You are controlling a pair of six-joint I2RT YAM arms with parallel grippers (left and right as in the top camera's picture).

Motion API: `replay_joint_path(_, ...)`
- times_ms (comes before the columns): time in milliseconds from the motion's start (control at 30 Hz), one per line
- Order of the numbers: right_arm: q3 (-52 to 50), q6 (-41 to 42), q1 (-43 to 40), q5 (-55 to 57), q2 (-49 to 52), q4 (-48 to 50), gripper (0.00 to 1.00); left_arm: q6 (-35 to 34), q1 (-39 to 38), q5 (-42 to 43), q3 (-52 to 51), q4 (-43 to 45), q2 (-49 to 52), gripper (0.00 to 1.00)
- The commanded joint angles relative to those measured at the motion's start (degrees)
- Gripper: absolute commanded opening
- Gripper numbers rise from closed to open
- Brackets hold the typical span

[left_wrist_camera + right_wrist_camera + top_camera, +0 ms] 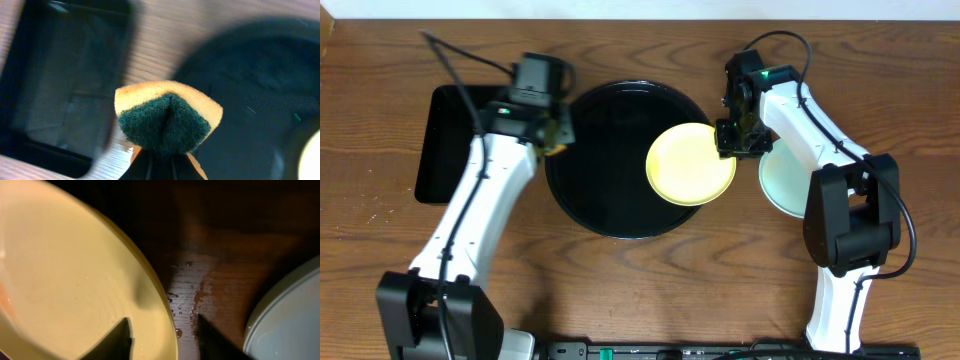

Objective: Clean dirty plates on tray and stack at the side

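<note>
The pale yellow plate (685,165) lies half on the round black tray (600,195), overhanging its right rim. My right gripper (735,140) straddles the plate's right rim with its fingers apart: in the right wrist view (162,340) one finger is over the plate (65,270) and the other over the wet wood outside it. A light blue plate (782,182) sits on the table to the right, also in the right wrist view (287,325). My left gripper (555,135) is shut on a yellow-and-green sponge (167,112) at the tray's left rim (250,75).
A black rectangular tray (450,150) lies at the far left, also in the left wrist view (60,90). Water drops and brown smears mark the wood (192,295) between the yellow and blue plates.
</note>
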Motion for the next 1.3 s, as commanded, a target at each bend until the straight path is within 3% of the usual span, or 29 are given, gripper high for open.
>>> replay_joint_path(0, -0.2, -0.6, 0.6, -0.4, 0.2, 0.4, 0.30, 1.6, 5.4, -2.5, -0.4, 1.5, 0.3, 0.08)
replay_joint_path(500, -0.2, -1.0, 2.5, -0.3, 0.2, -0.1, 0.26, 3.3, 18.8, 0.6, -0.4, 11.3, 11.6, 0.09)
replay_joint_path(600, -0.2, -1.0, 2.5, -0.3, 0.2, -0.2, 0.25, 2.1, 20.9, 0.6, -0.4, 11.2, 12.3, 0.17)
replay_joint_path(767, -0.2, -1.0, 2.6, -0.3, 0.2, 0.0, 0.22, 0.9, 22.6, 0.7, -0.4, 10.9, 12.3, 0.70)
replay_joint_path(1033, -0.2, -1.0, 3.5, -2.0, 0.2, 1.6, 0.12, 0.2, 22.5, 3.8, -0.4, 9.2, 12.3, 0.74)
replay_joint_path(1133, -0.2, -1.0, 4.8, -1.9, 0.2, 1.8, 0.02, 0.3, 22.5, 4.1, -0.4, 7.7, 12.3, 0.74)
replay_joint_path(1267, -0.2, -1.0, 6.8, -1.2, 0.2, 2.1, 0.01, 0.3, 22.5, 4.0, -0.4, 7.5, 12.3, 0.75)
